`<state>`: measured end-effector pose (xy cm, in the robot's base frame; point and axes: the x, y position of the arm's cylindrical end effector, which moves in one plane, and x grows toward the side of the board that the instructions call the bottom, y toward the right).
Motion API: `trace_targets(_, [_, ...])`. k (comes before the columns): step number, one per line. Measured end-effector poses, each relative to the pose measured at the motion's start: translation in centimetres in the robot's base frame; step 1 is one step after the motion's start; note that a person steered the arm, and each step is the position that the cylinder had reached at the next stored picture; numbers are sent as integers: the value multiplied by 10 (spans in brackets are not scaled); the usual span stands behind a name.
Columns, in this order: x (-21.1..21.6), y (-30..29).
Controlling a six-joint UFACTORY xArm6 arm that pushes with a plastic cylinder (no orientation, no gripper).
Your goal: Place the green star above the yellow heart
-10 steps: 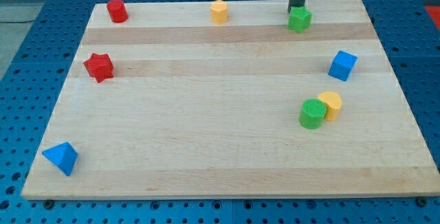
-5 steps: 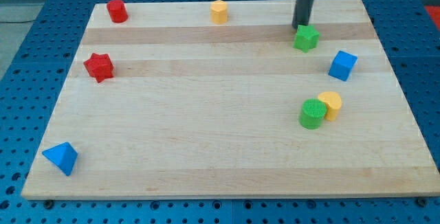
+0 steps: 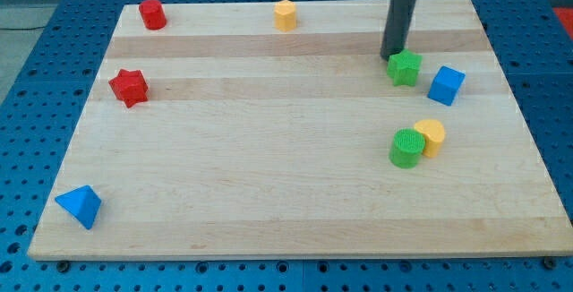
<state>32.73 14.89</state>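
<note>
The green star [image 3: 405, 67] lies on the wooden board at the view's upper right. My tip [image 3: 392, 55] touches the star's upper-left edge. The yellow heart [image 3: 432, 136] lies lower, at the view's right, touching a green cylinder [image 3: 407, 148] on its left. The star is above and slightly left of the heart, with a gap between them.
A blue cube [image 3: 446, 85] sits just right of the green star. A yellow hexagonal block [image 3: 285, 14] and a red cylinder [image 3: 152, 13] lie along the view's top. A red star [image 3: 129, 87] is at the left, a blue pyramid [image 3: 79, 206] at the bottom left.
My tip has moved toward the view's bottom and pushed the green star down and slightly right, from the board's top edge to beside the blue cube.
</note>
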Motion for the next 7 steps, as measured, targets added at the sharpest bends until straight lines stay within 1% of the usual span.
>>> trace_targets(1, [1, 16])
trace_targets(2, [16, 15])
trace_targets(4, [65, 8])
trace_targets(5, [82, 8])
trace_targets(7, [94, 9])
